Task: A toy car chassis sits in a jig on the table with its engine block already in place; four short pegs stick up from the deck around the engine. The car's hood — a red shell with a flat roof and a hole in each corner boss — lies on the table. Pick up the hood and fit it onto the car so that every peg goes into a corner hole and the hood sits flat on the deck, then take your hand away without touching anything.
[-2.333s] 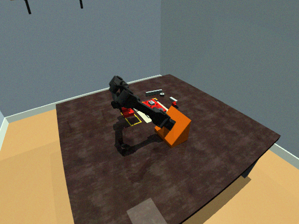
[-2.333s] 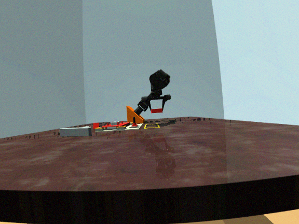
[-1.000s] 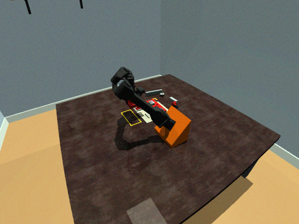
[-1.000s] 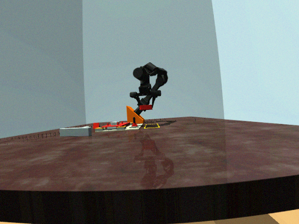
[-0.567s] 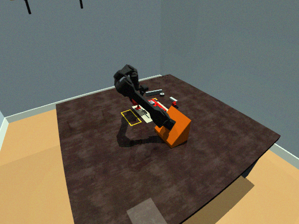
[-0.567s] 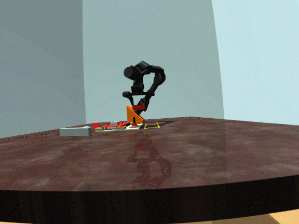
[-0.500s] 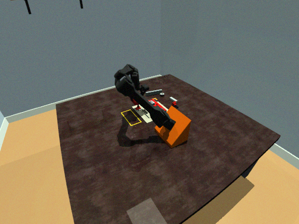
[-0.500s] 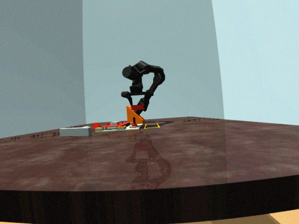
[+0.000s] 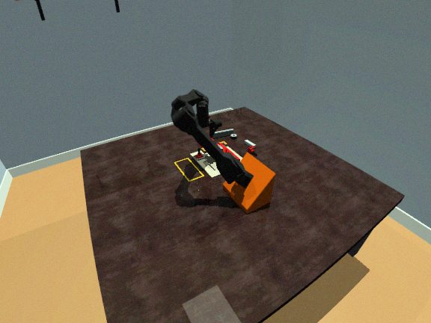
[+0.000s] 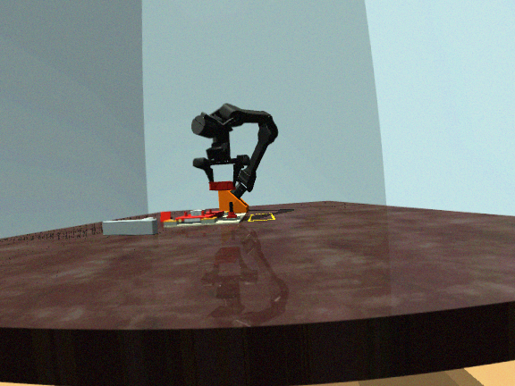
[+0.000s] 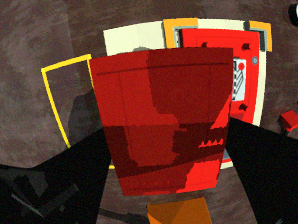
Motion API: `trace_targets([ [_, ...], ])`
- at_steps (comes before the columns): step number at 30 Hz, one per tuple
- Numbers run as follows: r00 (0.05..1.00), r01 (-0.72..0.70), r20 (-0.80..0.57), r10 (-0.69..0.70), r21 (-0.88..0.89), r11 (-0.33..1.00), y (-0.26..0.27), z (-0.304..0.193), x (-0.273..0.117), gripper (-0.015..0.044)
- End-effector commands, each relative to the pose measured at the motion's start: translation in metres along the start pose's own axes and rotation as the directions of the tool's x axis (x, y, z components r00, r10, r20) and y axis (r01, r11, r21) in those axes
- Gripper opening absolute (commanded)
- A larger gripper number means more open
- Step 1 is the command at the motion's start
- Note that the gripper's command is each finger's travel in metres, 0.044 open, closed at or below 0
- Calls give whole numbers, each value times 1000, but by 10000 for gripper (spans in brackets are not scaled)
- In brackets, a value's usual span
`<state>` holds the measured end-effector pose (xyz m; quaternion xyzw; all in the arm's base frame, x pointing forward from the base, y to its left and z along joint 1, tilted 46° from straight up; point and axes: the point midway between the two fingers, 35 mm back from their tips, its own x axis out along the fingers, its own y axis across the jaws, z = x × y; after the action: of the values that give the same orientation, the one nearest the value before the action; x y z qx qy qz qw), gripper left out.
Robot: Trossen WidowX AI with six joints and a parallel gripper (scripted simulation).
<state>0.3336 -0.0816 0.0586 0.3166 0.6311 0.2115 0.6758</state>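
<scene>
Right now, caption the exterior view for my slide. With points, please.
Gripper (image 10: 222, 180) holding the red hood (image 10: 221, 186) above the table (image 10: 313, 268), orange wedge (image 10: 229, 203) behind.

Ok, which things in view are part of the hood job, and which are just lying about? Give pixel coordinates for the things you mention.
Job:
- hood (image 10: 221, 186) (image 11: 162, 120), in the jaws (image 10: 222, 182)
- chassis (image 11: 210, 39)
- jig (image 11: 181, 23)

Lying about:
- grey bar (image 9: 224, 133) (image 10: 130, 227)
- white ring (image 9: 233, 137)
- yellow outline (image 9: 182, 173) (image 10: 261, 220) (image 11: 56, 111)
</scene>
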Motion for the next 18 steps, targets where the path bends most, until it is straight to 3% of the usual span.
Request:
trace_targets([
  [1, 1000, 2, 0, -2, -4, 1000, -14, 3, 1, 0],
  [18, 1000, -6, -1, 6, -12, 1000, -73, 8, 5, 0],
])
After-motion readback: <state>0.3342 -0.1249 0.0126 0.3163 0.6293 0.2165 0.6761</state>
